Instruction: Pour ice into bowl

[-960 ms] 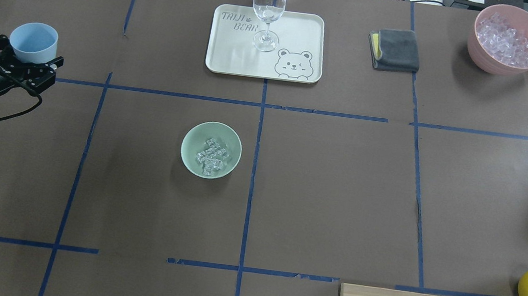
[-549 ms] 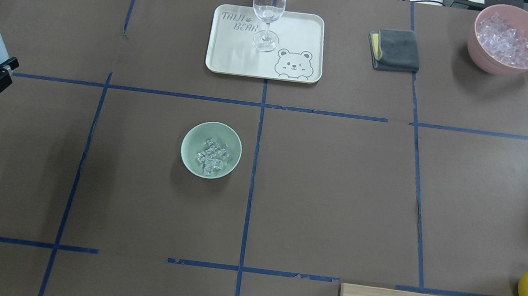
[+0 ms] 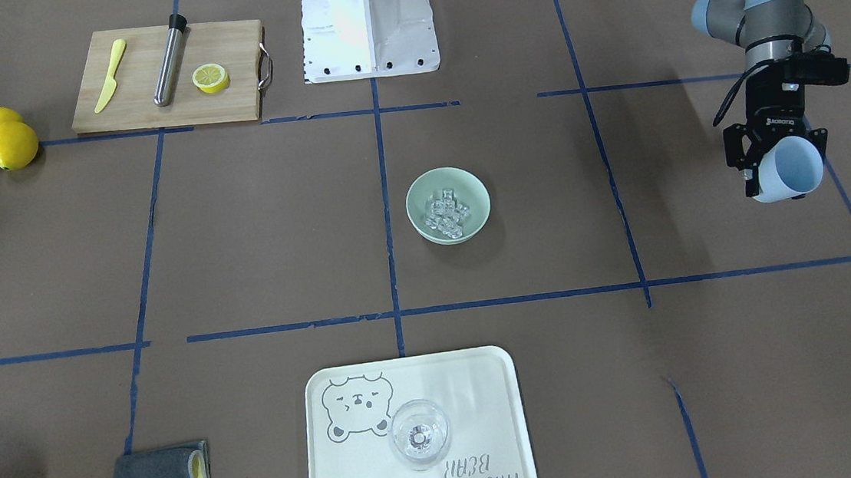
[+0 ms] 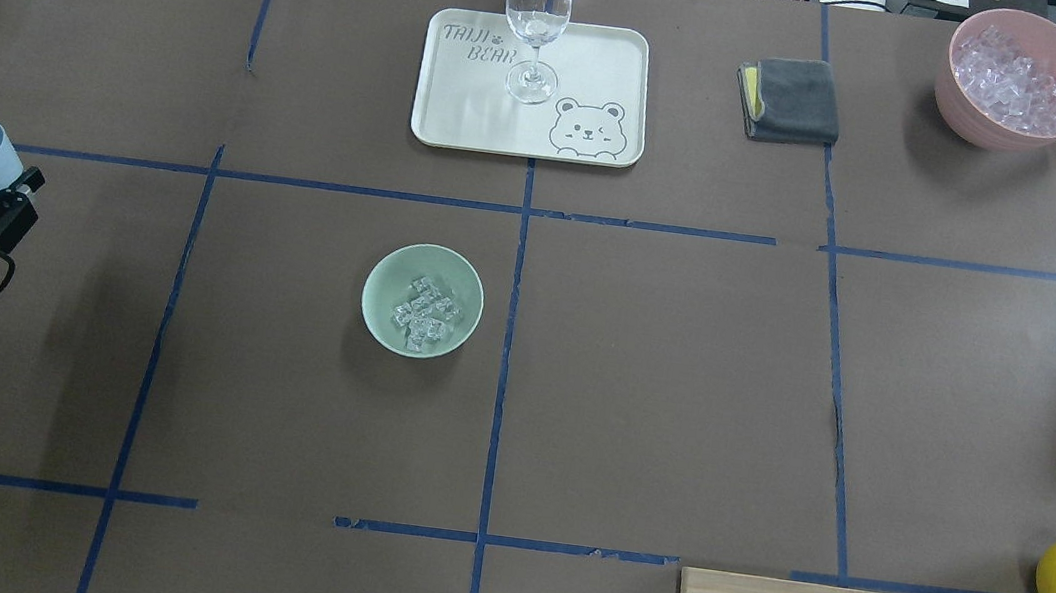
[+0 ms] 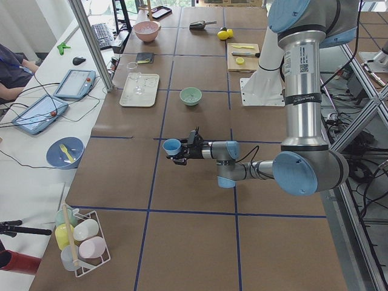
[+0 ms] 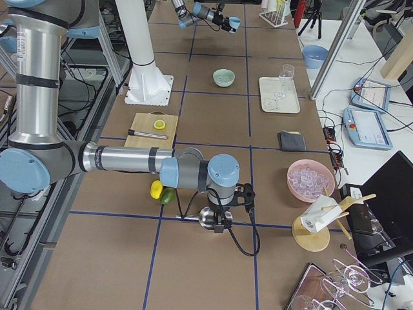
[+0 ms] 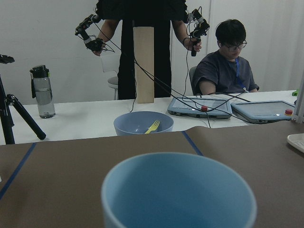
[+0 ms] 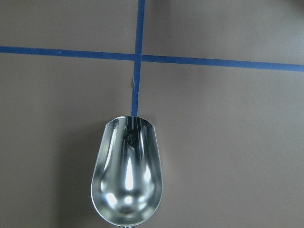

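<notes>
**Cup pulled back, ice already in the bowl**

The left end effector (image 3: 776,156) is clamped around a light blue cup (image 3: 791,170) that looks empty. Over the last second it has drawn farther away from the bowl. The green bowl (image 3: 477,197) sits well away from it, holding the ice (image 3: 446,210), so the pour seems finished. The right end effector (image 6: 223,221) has a metal scoop (image 8: 126,180) just ahead of it; its opening cannot be told.

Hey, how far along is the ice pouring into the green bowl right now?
Done, apparently: ice lies in the bowl. In hand: the left pincer holds the blue cup far off to the bowl's side, no ice showing in it. Left: probably only setting the cup down; the metal scoop in the right wrist view is empty.
</notes>
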`<act>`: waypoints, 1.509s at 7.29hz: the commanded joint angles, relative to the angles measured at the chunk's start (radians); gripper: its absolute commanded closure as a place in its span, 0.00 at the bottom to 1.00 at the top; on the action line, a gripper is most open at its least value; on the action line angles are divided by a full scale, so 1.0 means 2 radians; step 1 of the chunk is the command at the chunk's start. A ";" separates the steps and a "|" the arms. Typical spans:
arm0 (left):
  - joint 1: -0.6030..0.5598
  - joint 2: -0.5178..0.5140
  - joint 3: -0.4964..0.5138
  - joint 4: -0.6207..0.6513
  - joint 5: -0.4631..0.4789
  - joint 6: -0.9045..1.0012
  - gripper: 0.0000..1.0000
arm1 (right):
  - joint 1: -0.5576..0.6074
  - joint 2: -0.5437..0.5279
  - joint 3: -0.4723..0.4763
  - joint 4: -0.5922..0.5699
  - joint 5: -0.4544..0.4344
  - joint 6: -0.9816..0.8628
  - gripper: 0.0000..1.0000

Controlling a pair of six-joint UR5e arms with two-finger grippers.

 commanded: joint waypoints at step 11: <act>0.087 -0.009 0.062 0.000 0.073 -0.049 0.41 | 0.006 0.000 0.000 0.000 -0.001 -0.001 0.00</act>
